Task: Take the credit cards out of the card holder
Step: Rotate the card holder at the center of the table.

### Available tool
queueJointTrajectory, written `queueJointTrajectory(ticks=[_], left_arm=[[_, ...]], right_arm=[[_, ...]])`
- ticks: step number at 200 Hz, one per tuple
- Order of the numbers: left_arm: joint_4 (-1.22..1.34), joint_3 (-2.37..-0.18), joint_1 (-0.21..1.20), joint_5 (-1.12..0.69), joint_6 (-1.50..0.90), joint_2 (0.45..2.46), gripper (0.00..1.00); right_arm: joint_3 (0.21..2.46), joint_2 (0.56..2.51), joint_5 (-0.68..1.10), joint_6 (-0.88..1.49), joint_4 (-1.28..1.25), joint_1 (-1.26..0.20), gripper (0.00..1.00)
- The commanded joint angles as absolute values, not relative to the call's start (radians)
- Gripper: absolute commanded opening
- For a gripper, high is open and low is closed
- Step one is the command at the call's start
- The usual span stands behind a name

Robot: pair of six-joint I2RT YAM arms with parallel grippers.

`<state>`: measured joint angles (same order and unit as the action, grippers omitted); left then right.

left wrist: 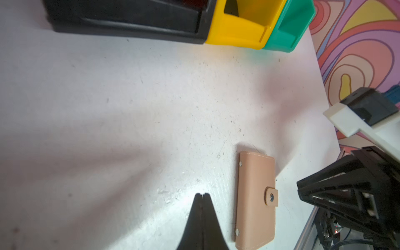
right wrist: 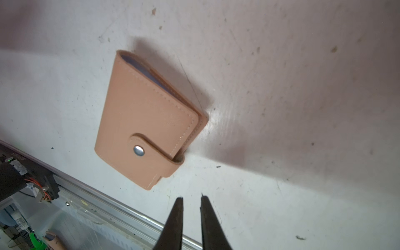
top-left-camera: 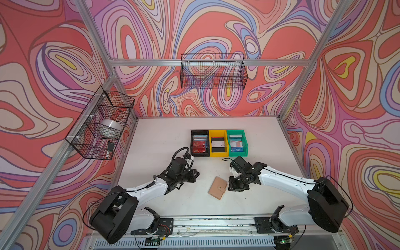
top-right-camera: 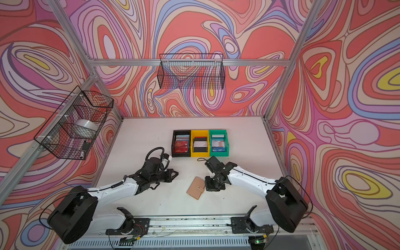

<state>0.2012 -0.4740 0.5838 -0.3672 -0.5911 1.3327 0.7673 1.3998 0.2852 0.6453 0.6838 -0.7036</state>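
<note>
Swirling red, pink and lilac wallpaper rings a white, scuffed table. On it lies the small tan leather-like card holder, flat and closed, its tab snapped down over a silver button. It sits toward the 6 o'clock side of the table, roughly midway between the two arms. The right wrist view shows only a sliver of bluish sleeve at the card holder's open edge; whatever the sleeves hold is hidden.

At 12 o'clock from the holder stands a row of three plastic bins, touching side by side: a black bin, a yellow bin and a green bin, each with cards stacked inside.

The right tool shows a narrow gap between its dark fingertips with nothing in it. It points at the holder's tab side, just beside it, with bare table between. In a top view the right tool sits at the holder's 3 o'clock.

The left tool has its fingertips pressed together on nothing. It lies at about 10 o'clock from the holder, clearly apart from it.
</note>
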Motion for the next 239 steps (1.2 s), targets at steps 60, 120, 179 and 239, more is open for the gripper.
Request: queueJointTrajectory(ticks=[60, 120, 179, 239], left_arm=[[0.233, -0.535, 0.624, -0.379, -0.630, 1.390, 0.00], [0.189, -0.478, 0.623, -0.332, -0.618, 1.323, 0.00], [0.243, -0.445, 0.624, -0.353, -0.666, 1.329, 0.00], [0.207, -0.449, 0.696, -0.356, -0.646, 1.302, 0.00]], right_arm=[[0.824, 1.606, 0.270, 0.606, 0.589, -0.712, 0.11], [1.007, 1.752, 0.245, 0.553, 0.580, -0.712, 0.12], [1.163, 1.838, 0.177, 0.484, 0.625, -0.712, 0.13], [1.059, 1.564, 0.203, 0.445, 0.748, -0.713, 0.13]])
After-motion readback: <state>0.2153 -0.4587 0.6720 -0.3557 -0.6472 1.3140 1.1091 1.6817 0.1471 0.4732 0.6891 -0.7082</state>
